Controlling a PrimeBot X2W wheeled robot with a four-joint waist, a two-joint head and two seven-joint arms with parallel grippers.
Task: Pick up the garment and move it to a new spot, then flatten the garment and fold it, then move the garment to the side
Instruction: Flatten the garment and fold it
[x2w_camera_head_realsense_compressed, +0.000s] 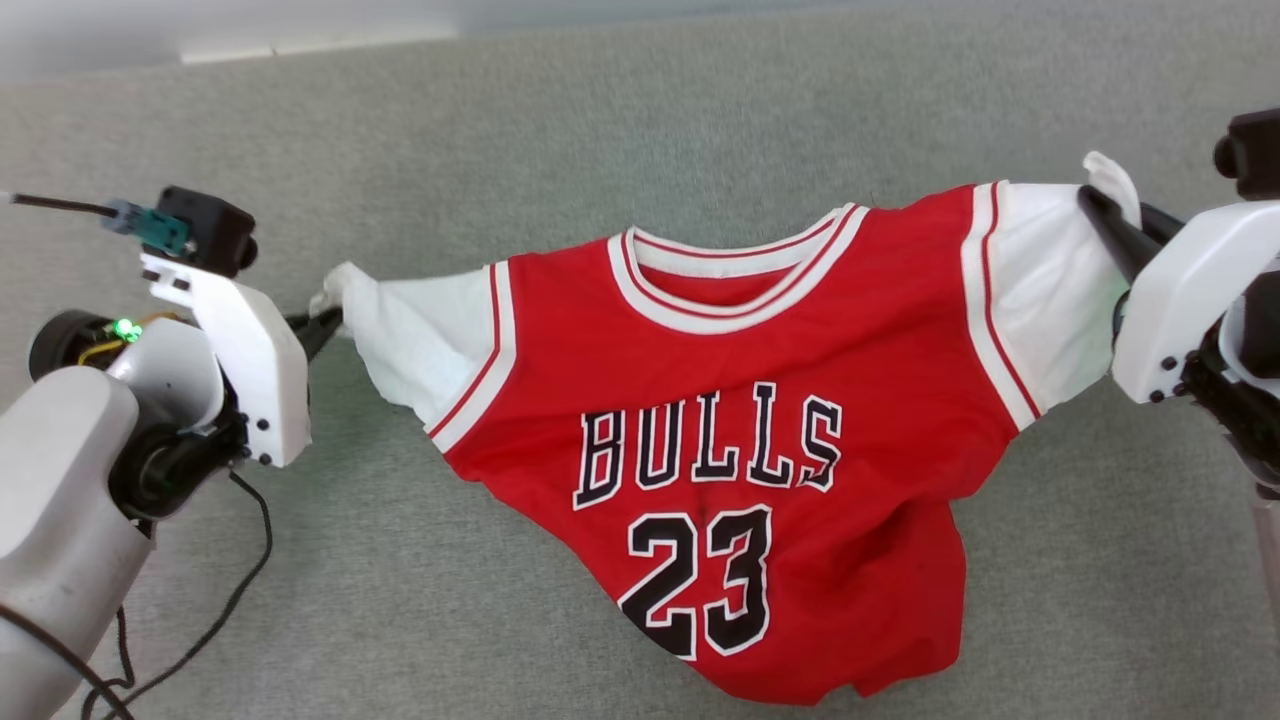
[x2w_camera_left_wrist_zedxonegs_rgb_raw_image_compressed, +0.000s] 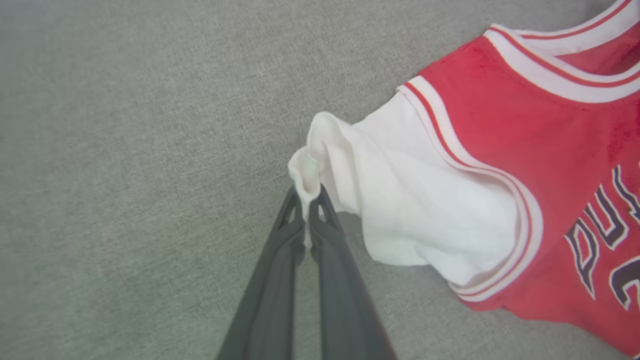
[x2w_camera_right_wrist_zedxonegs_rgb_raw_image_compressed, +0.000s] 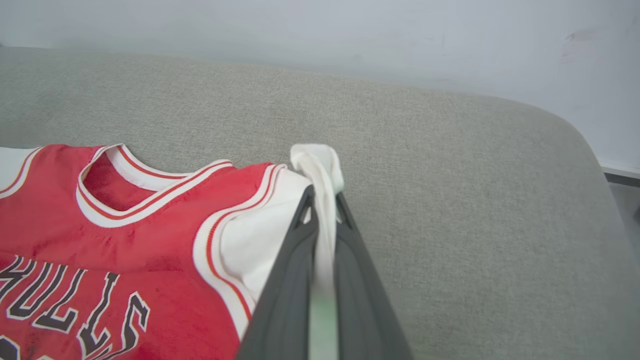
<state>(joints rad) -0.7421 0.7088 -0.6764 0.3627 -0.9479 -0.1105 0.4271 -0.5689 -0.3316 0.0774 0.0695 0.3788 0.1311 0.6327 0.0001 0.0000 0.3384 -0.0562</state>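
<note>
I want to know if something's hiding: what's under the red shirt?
Around the shirt you can see a grey cloth surface, which likely runs underneath too. Anything lying right under the shirt is covered, so I can't see it.

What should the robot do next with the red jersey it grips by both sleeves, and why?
Probably raise both hands together, keeping them apart. The left hand and right hand are each shut on a white sleeve tip, so the jersey is spread between them, but its lower hem looks bunched; lifting should let it hang smooth.
</note>
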